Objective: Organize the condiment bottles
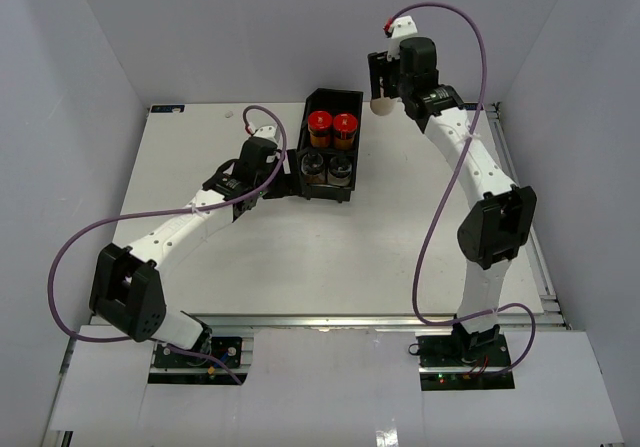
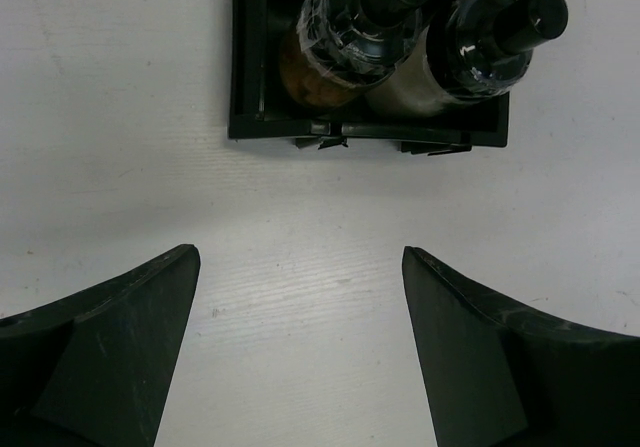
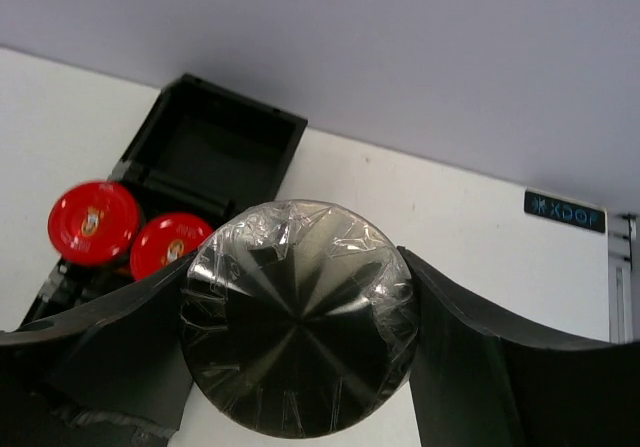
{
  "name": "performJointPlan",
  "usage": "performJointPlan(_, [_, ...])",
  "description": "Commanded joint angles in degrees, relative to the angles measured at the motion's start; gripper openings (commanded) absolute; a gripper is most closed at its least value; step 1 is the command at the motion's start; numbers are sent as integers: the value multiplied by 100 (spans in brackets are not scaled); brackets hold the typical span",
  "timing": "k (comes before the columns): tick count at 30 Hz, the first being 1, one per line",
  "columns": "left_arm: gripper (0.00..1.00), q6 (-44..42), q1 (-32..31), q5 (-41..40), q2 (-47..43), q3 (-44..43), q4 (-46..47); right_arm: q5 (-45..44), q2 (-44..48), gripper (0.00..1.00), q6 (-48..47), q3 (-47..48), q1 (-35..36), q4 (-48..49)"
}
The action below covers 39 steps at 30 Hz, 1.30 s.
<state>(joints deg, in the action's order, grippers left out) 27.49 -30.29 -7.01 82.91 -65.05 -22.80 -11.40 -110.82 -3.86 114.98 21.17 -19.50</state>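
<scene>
Holding cream bottle [image 3: 300,312] clamped in right claw [image 1: 382,97], we see empty tray compartment [image 1: 336,102] at its 9 o'clock; left claw [image 2: 300,267] apart.

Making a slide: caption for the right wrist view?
Right gripper grips a film-wrapped grey-lidded bottle; beyond, a black tray holds two red-capped bottles, end compartment empty.
</scene>
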Motion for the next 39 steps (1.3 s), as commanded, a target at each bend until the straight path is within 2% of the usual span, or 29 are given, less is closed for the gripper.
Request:
performJointPlan(1, [93,124,32,33,-271,91,421,-21,-422,8,-342,377,2,1142])
performJointPlan(6, [93,120,26,-75,-331,285,440,287,-540,8,-391,-183,1,2524])
performJointPlan(9, [93,134,32,-26,-401,376,466,434,-734,8,-441,-152,1,3113])
performJointPlan(14, [93,91,31,-69,-529,475,479,618,-1164,8,-372,315,10,3120])
performJointPlan(22, [93,164,32,11,-639,615,578,559,-1523,8,-498,216,28,4004])
performJointPlan(39, [93,125,23,-29,-733,669,539,920,-2306,8,-298,976,36,4729])
